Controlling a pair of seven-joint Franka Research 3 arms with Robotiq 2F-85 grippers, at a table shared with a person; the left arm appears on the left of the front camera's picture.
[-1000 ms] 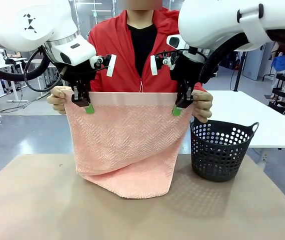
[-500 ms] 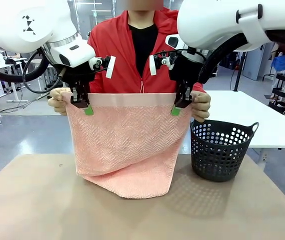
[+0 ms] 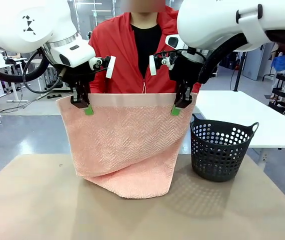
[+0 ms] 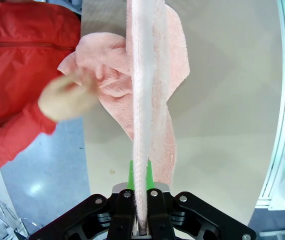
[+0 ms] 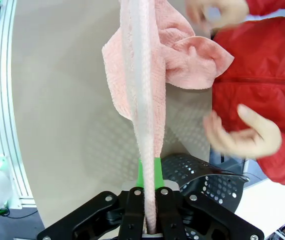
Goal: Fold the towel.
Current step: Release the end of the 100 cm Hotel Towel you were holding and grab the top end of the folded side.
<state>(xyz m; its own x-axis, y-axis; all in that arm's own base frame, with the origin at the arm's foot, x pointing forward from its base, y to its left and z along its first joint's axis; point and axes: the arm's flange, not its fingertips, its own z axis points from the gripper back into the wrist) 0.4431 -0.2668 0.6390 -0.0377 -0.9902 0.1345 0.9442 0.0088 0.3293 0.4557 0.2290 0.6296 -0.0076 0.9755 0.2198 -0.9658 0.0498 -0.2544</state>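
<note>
Above the tabletop (image 3: 27,205), my left pincer (image 3: 85,106) and right pincer (image 3: 177,107) are each clamped tight on a top corner of the towel (image 3: 125,145), its lower end crumpled on the surface. I'd hold both corners level and taut while lowering — salmon terry, herringbone weave, smooth band on top — limp, clingy stuff beside the perforated black basket (image 3: 221,152).

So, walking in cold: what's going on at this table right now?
The left gripper and the right gripper are each shut on the top edge of the towel, holding it up like a curtain. Its lower end lies crumpled on the table. The person's hand behind it is off the cloth. A dark basket stands beside it, untouched.
</note>
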